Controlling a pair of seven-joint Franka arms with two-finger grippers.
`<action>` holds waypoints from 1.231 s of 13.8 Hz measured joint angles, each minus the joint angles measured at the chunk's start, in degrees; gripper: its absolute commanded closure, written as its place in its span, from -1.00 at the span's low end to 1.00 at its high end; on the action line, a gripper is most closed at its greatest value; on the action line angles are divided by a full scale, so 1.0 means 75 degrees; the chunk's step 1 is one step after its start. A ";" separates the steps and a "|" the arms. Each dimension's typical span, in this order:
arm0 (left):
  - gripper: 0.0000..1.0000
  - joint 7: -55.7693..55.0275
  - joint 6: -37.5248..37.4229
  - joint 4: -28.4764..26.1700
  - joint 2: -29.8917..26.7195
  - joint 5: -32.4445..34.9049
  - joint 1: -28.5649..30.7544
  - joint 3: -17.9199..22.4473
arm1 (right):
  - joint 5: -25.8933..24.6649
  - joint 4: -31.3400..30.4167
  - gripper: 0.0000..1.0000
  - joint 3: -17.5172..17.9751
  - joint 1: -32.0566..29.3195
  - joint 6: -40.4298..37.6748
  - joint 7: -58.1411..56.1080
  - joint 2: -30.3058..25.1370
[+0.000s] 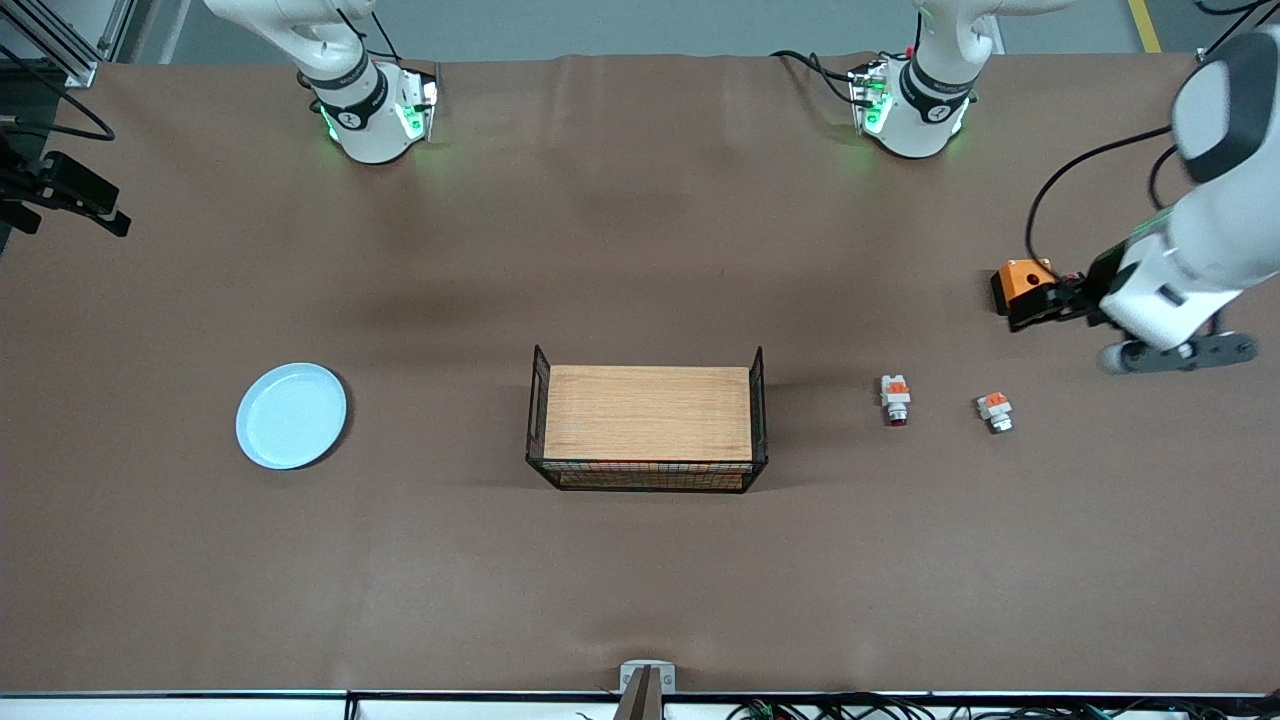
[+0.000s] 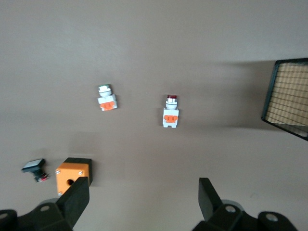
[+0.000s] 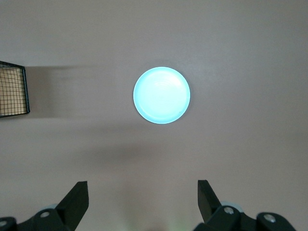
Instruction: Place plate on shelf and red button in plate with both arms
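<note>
basket [image 1: 648, 415]: wood board only | plate [image 1: 291, 415]: nothing in it

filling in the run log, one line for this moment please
left gripper open over bare table | right gripper open above plate | red button untouched

A brown counter [image 1: 640, 560] carries everything. The pale blue plate [image 1: 291, 415] lies toward the right arm's end, a wire basket with a wooden board [image 1: 648, 420] at the middle. Toward the left arm's end lie the red button [image 1: 895, 399], a similar silver-ended switch [image 1: 995, 411] and an orange box [image 1: 1020, 285].
</note>
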 measured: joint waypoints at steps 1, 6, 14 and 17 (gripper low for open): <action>-0.99 0.0000 0.0424 -0.0396 0.0035 0.0000 -0.0001 -0.0033 | 0.0000 0.0000 -1.00 0.0000 0.0000 0.0000 -0.0079 0.0000; -0.99 0.0028 0.2699 -0.2214 0.0102 0.0000 -0.0002 -0.0051 | 0.0003 -0.0002 -1.00 -0.0002 0.0000 -0.0016 -0.0146 0.0000; -0.99 0.0038 0.4832 -0.2639 0.1719 0.0000 -0.0311 -0.0227 | 0.0097 -0.0008 -1.00 -0.0034 0.0000 -0.0069 -0.0145 0.0000; -0.99 0.0039 0.5337 -0.2623 0.2261 0.0000 -0.0391 -0.0237 | 0.0097 -0.0009 -1.00 -0.0060 0.0000 -0.0113 -0.0145 0.0000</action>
